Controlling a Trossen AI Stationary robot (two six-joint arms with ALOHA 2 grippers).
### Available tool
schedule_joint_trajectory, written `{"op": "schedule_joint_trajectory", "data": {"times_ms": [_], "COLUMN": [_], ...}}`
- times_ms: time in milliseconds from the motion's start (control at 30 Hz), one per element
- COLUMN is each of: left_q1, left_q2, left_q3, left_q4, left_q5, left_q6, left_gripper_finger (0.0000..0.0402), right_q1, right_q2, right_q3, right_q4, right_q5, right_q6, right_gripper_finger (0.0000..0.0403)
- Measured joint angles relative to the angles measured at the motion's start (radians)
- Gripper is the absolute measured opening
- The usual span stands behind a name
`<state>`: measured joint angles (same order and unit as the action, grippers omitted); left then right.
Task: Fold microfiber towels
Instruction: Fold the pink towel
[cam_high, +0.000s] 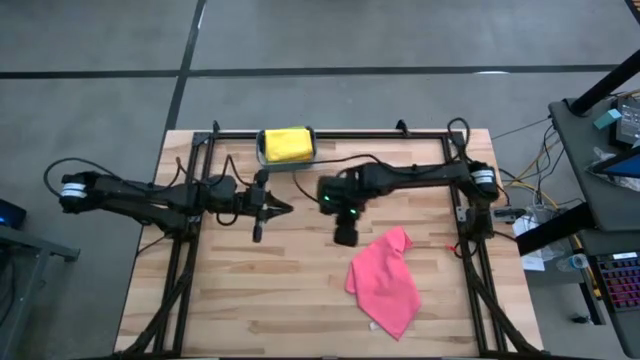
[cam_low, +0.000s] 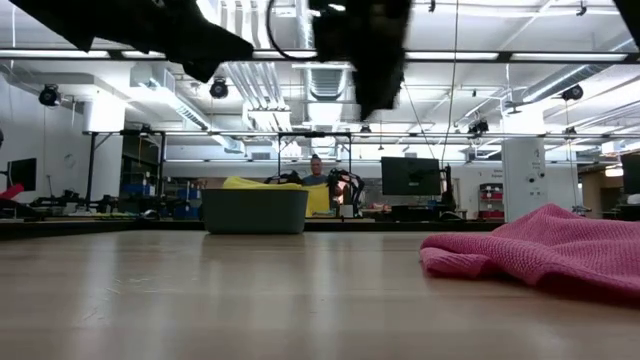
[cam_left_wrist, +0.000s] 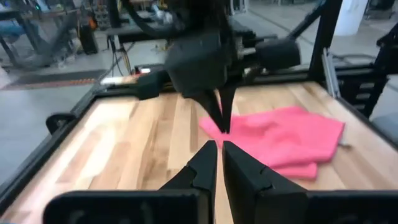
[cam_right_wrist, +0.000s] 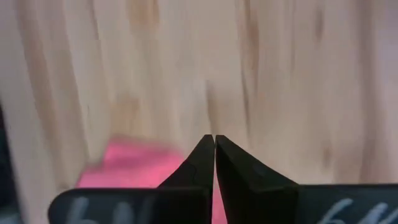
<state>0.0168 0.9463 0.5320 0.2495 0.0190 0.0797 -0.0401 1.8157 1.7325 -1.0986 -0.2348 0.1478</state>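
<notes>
A: What's the setting?

B: A pale wood-plank tabletop (cam_high: 250, 290) inside a black frame, on a grey concrete floor (cam_high: 100, 40). Across it, the level view shows a workshop with ceiling ducts, monitors and a person seated far back, behind the bin.

A: Where are the towels?

B: The pink towel (cam_high: 385, 282) lies crumpled in the lower right of the overhead frame, flat on the wood, one corner pointing up toward the centre. In the level view it is a low heap at the right edge. A yellow towel (cam_high: 286, 144) sits in the bin (cam_high: 262, 152) at the upper middle, against the tabletop's far rail. No other towels show.

A: And the arms?

B: The right end effector (cam_high: 345, 237) hangs just above centre, near the pink towel's upper corner but apart from it. Its wrist view shows the two dark fingers (cam_right_wrist: 233, 163) pressed together with nothing between them, pink cloth below and bare wood ahead.

A: The left one?

B: The left end effector (cam_high: 287, 208) points right from the left of centre, well apart from the pink towel. Its fingers (cam_left_wrist: 202, 167) are all but closed, only a thin slit between them, holding nothing. Its camera sees the right arm's fingertips hanging over the pink cloth's edge.
</notes>
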Motion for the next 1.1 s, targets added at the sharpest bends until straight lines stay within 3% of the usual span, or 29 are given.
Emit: {"op": "schedule_joint_trajectory", "data": {"times_ms": [133,300,533,700,933,1100], "left_q1": [-0.006,-0.007,-0.041,-0.074,-0.079,-0.078], "left_q2": [0.0,0.0,0.0,0.015,0.052,0.074], "left_q3": [0.0,-0.005,-0.059,-0.086,-0.101,-0.101], "left_q4": [0.028,0.031,0.114,0.204,0.325,0.36], "left_q5": [-0.002,-0.001,-0.002,-0.001,-0.001,-0.001], "left_q6": [-0.024,-0.075,-0.105,-0.127,-0.102,-0.092], "left_gripper_finger": [0.0012,0.0012,0.0012,0.0012,0.0012,0.0012], "right_q1": [0.062,0.164,0.321,0.406,0.451,0.466], "right_q2": [-0.061,-0.16,-0.292,-0.318,-0.279,-0.233], "right_q3": [-0.082,-0.249,-0.501,-0.593,-0.634,-0.64], "right_q4": [-0.164,-0.182,0.057,0.214,0.392,0.564], "right_q5": [0.003,0.0,0.098,0.109,0.125,0.131], "right_q6": [0.198,0.371,0.711,0.915,0.922,0.602], "right_gripper_finger": [0.0008,0.0008,0.0009,0.0033,0.0122,0.0177]}}
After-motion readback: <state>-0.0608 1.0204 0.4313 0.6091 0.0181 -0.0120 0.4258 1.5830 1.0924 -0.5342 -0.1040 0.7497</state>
